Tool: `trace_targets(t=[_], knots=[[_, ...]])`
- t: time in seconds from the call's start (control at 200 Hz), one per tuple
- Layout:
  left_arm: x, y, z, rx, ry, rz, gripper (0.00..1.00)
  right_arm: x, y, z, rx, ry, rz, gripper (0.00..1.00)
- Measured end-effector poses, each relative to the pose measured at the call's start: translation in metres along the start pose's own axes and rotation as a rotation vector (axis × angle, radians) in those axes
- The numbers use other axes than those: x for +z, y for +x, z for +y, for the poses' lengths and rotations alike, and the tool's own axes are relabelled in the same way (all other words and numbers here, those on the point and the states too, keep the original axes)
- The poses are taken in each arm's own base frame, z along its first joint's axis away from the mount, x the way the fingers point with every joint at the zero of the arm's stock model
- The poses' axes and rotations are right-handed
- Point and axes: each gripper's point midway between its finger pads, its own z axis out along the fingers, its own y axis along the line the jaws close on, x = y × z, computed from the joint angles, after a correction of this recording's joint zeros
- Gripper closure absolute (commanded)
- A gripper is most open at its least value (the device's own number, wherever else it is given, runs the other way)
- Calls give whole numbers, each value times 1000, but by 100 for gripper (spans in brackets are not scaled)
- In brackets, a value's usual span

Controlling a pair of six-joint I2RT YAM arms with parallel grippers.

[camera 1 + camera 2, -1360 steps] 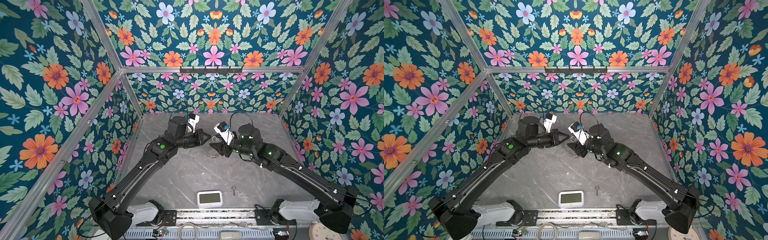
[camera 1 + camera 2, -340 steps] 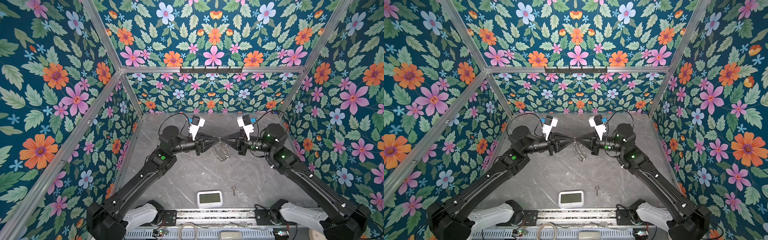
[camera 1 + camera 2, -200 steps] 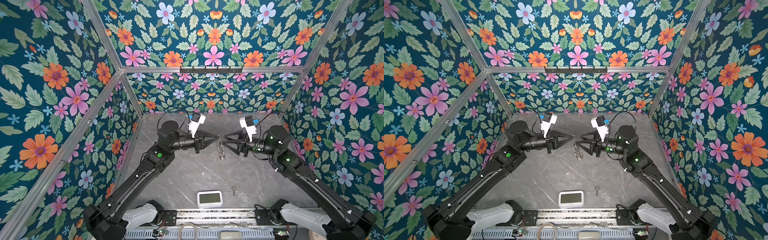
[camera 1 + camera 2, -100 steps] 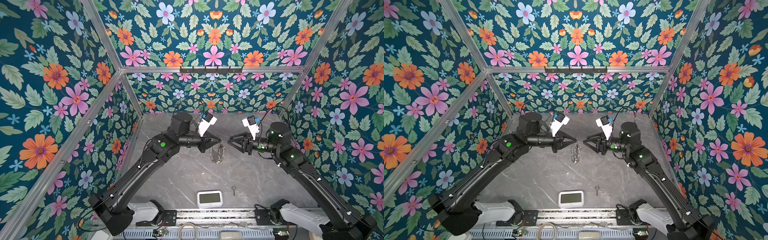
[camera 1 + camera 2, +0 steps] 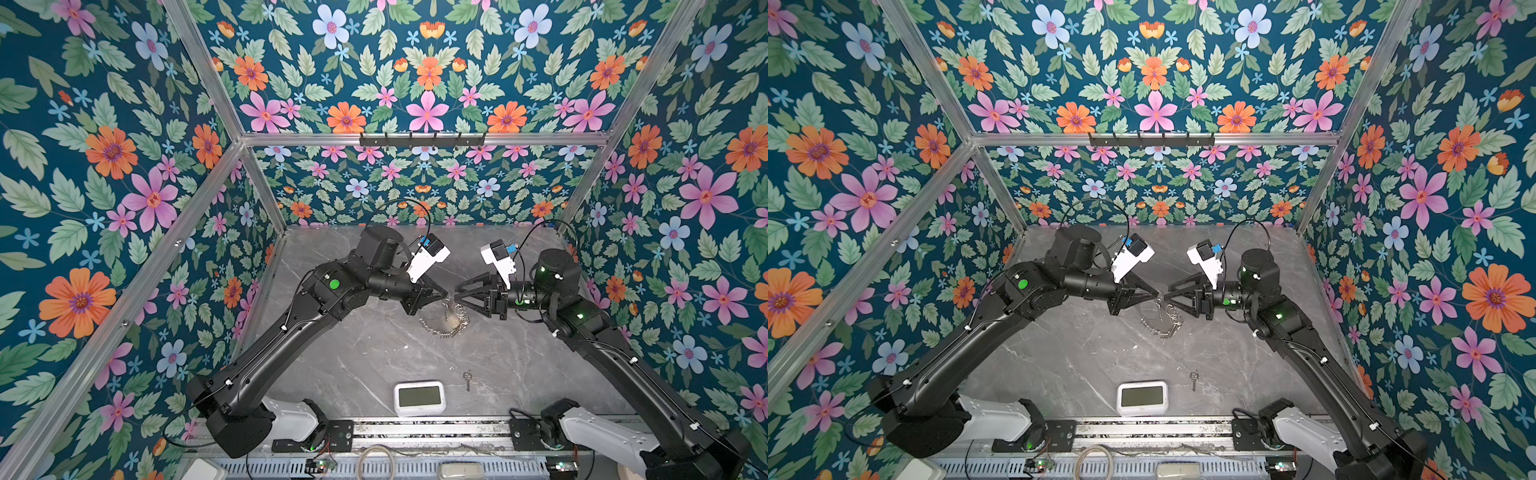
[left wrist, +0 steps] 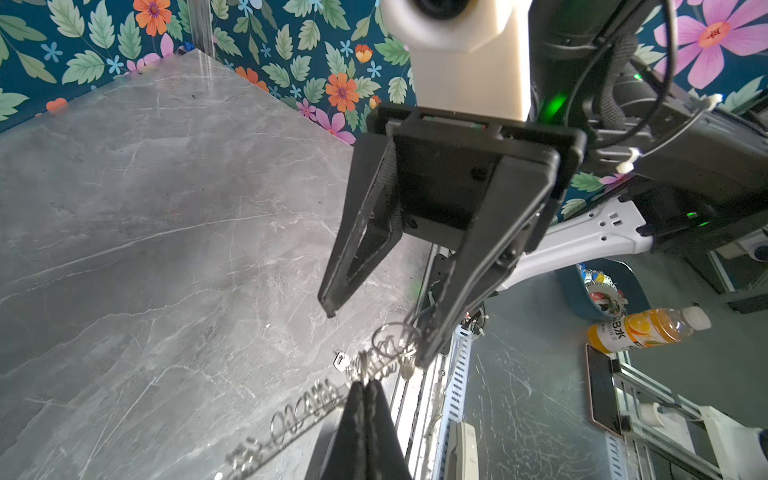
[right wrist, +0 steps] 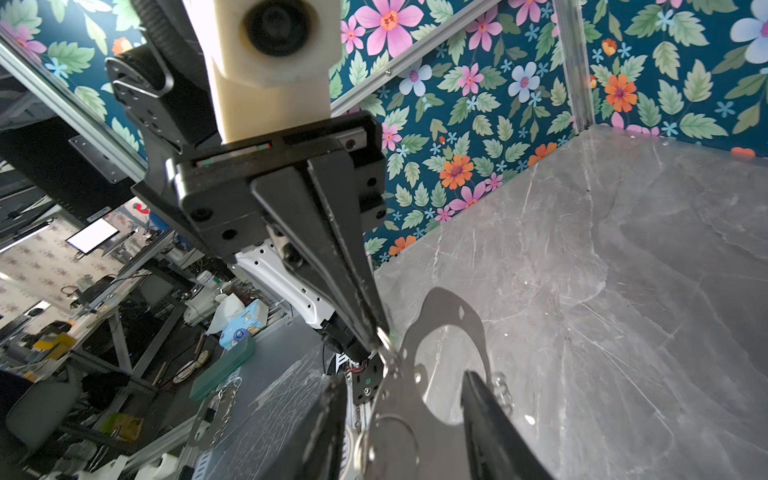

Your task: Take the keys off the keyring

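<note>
Step in hand, as I read it: get the second key off the keyring (image 5: 445, 323). One key (image 5: 468, 379) already lies loose on the surface (image 5: 353, 365), near right, just beside the white clock (image 5: 419, 397). The other I can't pick out for sure among the small rings (too fine in every view).

Keyring hangs in the air over the middle of the surface, toward the far side. The left gripper (image 5: 445, 296) pinches its upper edge, jaws together on the plate. Right gripper (image 5: 456, 297): jaws apart, straddling the plate, one finger against the ring chain. It's clamped on nothing that I can see.

Pose: both arms reach in from the near corners, wrists roughly level, tips nose to nose and almost touching, well above the surface.

To do it well:
- left stays firm and static, since it's the only support
- right should close on the key's head, not on a split ring
- work the key round the ring's coil with a small twist — no straight yank
- watch for the plate swinging or twisting out of the left pinch
</note>
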Motion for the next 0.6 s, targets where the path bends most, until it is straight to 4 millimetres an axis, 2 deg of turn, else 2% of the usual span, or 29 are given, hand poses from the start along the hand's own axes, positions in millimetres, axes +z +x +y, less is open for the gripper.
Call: trace_targets(t=[0.27, 0.455, 0.605], knots=[[-1, -3, -6, 24, 35, 0, 100, 3, -2, 6, -16, -58, 9, 70], [0, -2, -8, 27, 44, 1, 100, 4, -4, 10, -22, -77, 12, 75], [2, -2, -7, 23, 50, 8, 100, 8, -4, 11, -20, -88, 20, 84]])
